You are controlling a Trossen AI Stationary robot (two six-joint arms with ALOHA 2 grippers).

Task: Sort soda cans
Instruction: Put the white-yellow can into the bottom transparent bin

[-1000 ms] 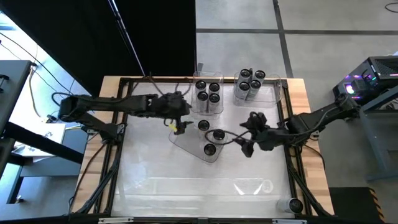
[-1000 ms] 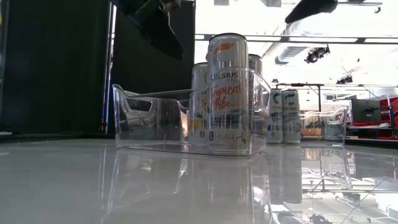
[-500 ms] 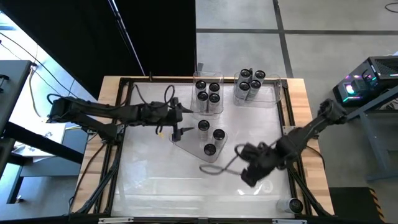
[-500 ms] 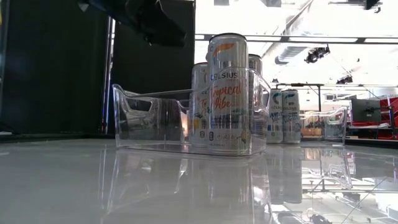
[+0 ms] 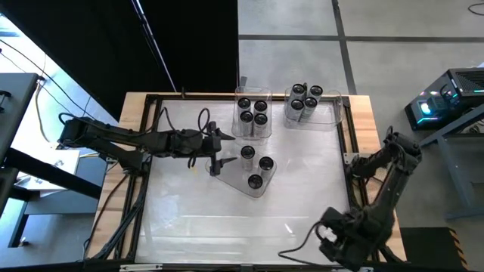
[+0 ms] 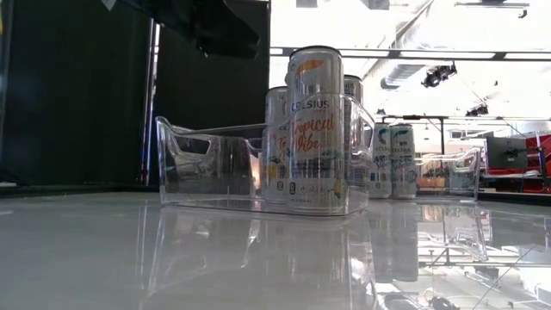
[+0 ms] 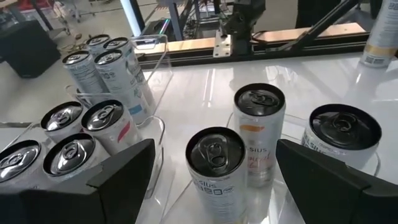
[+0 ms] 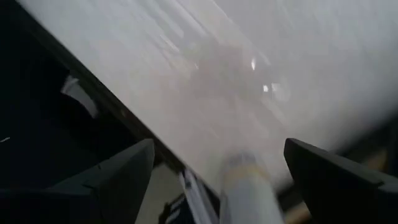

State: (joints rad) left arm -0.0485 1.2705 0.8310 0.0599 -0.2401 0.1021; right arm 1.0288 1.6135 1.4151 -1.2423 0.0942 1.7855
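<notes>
Three soda cans [image 5: 255,181] stand in a clear tray [image 5: 227,172] at mid-table. In the left wrist view the nearest can [image 7: 216,155] lies straight ahead, with two more [image 7: 260,102] behind it. My left gripper [image 5: 220,154] hovers open at the tray's left end, short of the cans, its fingers [image 7: 121,174] wide apart. My right gripper [image 5: 333,239] is open above the table's near right corner and points down. A blurred silvery cylinder [image 8: 245,186], seemingly a can, shows below it between the fingers. Whether they touch it cannot be told.
Two more clear trays stand at the far edge, one with several cans [image 5: 253,113] and one further right, also with several cans [image 5: 304,102]. Black frame rails [image 5: 144,181] border the white tabletop. The table's near half lies bare in the low view.
My right gripper has swung from beside the middle tray toward the table's near right corner, tipping over until it points down. It has stayed open. My left gripper has drifted slightly toward the near edge and tipped closer to level. The cans and trays have not moved.
</notes>
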